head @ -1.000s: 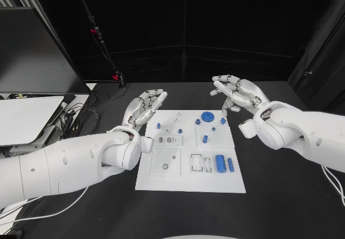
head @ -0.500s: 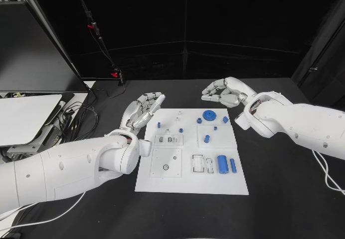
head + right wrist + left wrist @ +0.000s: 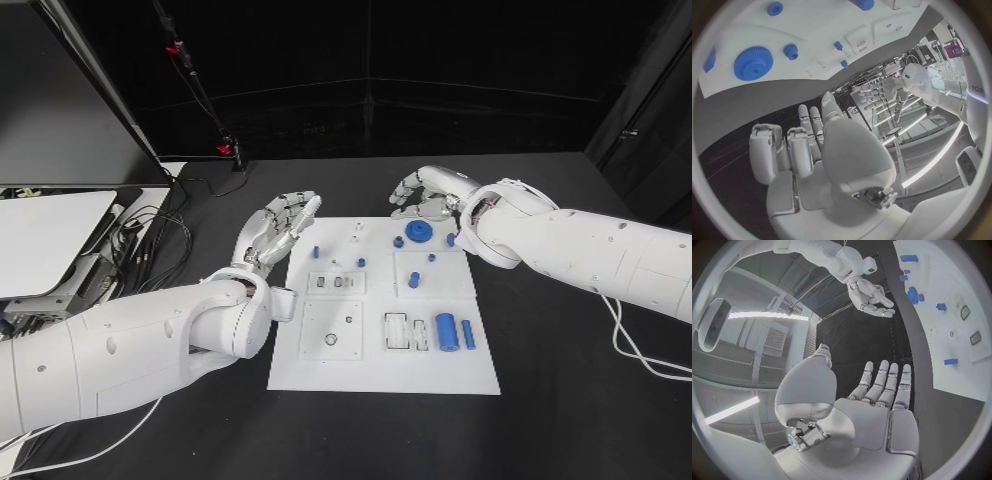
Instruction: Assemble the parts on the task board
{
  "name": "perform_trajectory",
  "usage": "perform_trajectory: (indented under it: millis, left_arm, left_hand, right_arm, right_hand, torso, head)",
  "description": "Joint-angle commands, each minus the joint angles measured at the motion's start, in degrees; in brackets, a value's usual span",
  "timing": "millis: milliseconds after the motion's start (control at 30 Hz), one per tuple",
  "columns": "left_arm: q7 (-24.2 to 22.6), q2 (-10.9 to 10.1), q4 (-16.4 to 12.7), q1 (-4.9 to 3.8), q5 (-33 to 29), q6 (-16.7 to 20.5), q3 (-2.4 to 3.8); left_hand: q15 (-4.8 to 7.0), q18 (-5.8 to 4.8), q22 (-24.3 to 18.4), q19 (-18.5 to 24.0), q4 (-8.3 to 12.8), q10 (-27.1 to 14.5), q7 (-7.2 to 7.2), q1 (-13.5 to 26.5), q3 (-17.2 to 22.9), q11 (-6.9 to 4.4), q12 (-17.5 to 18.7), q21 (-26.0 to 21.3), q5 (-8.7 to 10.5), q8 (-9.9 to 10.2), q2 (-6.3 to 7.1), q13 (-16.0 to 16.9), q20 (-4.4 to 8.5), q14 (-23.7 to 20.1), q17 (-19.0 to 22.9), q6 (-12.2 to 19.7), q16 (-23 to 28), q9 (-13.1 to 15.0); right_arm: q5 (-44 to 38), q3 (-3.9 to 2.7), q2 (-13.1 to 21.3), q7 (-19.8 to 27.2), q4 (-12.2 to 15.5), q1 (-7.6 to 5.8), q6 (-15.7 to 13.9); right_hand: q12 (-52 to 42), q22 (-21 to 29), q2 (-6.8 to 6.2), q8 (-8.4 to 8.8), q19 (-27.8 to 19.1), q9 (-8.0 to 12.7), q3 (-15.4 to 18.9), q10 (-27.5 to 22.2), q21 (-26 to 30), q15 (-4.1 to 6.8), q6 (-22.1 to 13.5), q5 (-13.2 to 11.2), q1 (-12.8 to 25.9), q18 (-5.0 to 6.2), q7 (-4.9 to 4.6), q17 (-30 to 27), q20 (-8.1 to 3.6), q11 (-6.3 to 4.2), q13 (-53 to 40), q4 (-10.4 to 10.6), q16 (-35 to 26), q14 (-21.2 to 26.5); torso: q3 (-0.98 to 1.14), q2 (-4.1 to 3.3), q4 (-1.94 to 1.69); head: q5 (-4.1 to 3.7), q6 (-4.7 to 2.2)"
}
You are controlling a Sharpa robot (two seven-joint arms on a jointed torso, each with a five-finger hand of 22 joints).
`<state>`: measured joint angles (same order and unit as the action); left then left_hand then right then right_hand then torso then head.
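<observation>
- Task board (image 3: 378,370): white plate lying flat at the middle of the black tabletop (image 3: 577,400), its long side running away from the robot.
- Blue gear (image 3: 418,232): on the board's far end, with small blue pegs (image 3: 398,242) just beside it; seen also in the right wrist view (image 3: 752,63).
- Blue cylinders (image 3: 446,327): two, lying side by side on the near right part of the board, next to rectangular recesses (image 3: 394,329).
- Right hand (image 3: 423,193): fingers curled inward, nothing between them, poised just beyond the board's far edge near the gear.
- Left hand (image 3: 280,226): fingers extended and apart, holding nothing, beside the board's far left corner.
- Monitor (image 3: 51,110) and cables (image 3: 152,235): at the tabletop's left.
</observation>
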<state>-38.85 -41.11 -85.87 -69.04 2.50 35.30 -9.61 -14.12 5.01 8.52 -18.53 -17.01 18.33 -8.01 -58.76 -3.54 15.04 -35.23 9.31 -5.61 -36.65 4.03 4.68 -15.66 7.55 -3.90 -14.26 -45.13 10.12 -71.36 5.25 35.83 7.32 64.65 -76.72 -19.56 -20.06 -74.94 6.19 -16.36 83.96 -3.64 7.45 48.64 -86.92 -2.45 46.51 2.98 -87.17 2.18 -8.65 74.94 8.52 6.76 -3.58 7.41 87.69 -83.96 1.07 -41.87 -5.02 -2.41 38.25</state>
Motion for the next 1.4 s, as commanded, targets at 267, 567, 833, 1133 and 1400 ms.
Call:
perform_trajectory:
  millis: [267, 567, 833, 1133, 1400]
  left_arm:
    - [-18.9, 0.2, 0.4, -0.13, 0.4, -0.9, 0.07]
    - [-18.8, 0.1, 0.7, -0.12, 0.4, -0.9, 0.07]
    - [-18.8, 0.2, 0.8, -0.12, 0.4, -1.0, 0.06]
    - [-18.7, 0.3, 1.0, -0.12, 0.4, -1.1, 0.06]
    - [-18.5, 0.3, 1.1, -0.11, 0.4, -1.2, 0.06]
  left_hand:
    - [-0.12, 0.68, 0.1, -0.1, 0.0, 0.2, -9.02, 0.2, 0.3, -0.01, -0.3, 0.3, 0.12, -0.4, -0.80, -0.1, -0.26, 0.1, 0.1, -0.5, -0.3, -0.2]
    - [-0.12, 0.68, 0.1, -0.1, 0.0, 0.2, -9.02, 0.2, 0.3, -0.01, -0.3, 0.3, 0.12, -0.4, -0.80, -0.1, -0.26, 0.1, 0.1, -0.5, -0.3, -0.2]
    - [-0.12, 0.68, 0.1, -0.1, 0.0, 0.2, -9.02, 0.2, 0.3, -0.01, -0.3, 0.3, 0.12, -0.4, -0.81, -0.1, -0.26, 0.1, 0.1, -0.5, -0.3, -0.2]
    - [-0.14, 0.71, 0.1, 0.0, 0.0, 0.1, -9.02, 0.1, 0.5, 0.00, -0.4, 0.4, 0.10, -0.4, -1.13, -0.2, -0.32, 0.1, 0.1, -0.4, -0.4, -0.3]
    - [-0.14, 0.72, 0.1, 0.0, 0.0, 0.1, -9.02, 0.0, 0.5, 0.00, -0.4, 0.4, 0.09, -0.5, -1.18, -0.3, -0.33, 0.1, 0.1, -0.4, -0.4, -0.3]
  right_arm:
    - [-8.0, -0.04, -2.1, -5.0, -2.1, 0.31, 6.0]
    - [-10.7, -0.03, -2.9, -7.0, -2.8, 0.73, 9.5]
    - [-11.4, -0.03, -3.2, -8.0, -3.2, 1.02, 11.5]
    - [-13.2, -0.02, -4.0, -9.5, -4.1, 1.40, 12.3]
    - [-15.0, -0.03, -5.1, -10.9, -4.9, 2.16, 12.6]
  right_hand:
    - [1.2, -6.4, -0.58, 1.84, 0.5, 0.0, -0.2, 0.6, 0.2, 0.45, 0.3, -0.2, -1.1, -0.10, -0.15, 0.5, -0.26, -0.19, 0.0, 0.1, -0.4, -3.4]
    - [1.8, -6.1, -0.83, 2.74, 0.2, 0.0, -0.1, 1.0, 0.4, 0.23, 0.2, -0.2, -0.8, -0.02, -0.34, -0.2, -0.12, 0.03, 0.0, 0.6, -0.5, -3.2]
    - [2.0, -5.7, -0.78, 3.19, -0.1, -0.1, -0.2, 1.4, 0.6, -0.01, 0.5, -0.2, -0.8, 0.07, -0.58, -0.8, 0.06, 0.32, 0.0, 0.8, -0.7, -3.1]
    - [2.7, -5.4, -0.83, 3.80, -0.2, -0.1, -0.6, 1.6, 0.7, -0.20, 1.0, -0.2, -1.5, 0.14, -0.63, -1.2, 0.31, 0.45, 0.0, 0.5, -0.8, -3.0]
    - [3.4, -5.2, -0.81, 4.47, -0.4, -0.1, -1.1, 1.6, 0.8, -0.15, 1.3, -0.2, -2.4, 0.20, -0.41, -1.3, 0.34, 0.33, 0.0, 0.2, -0.9, -3.0]
  torso:
    - [-0.16, 0.10, -0.23]
    - [-0.32, 0.49, -0.25]
    - [-0.44, 0.71, -0.28]
    - [-0.49, 0.89, -0.39]
    - [-0.57, 1.02, -0.40]
  head:
    - [-0.18, 0.61]
    - [-0.19, 1.15]
    - [-0.47, 1.60]
    - [-0.51, 1.96]
    - [-0.59, 2.21]
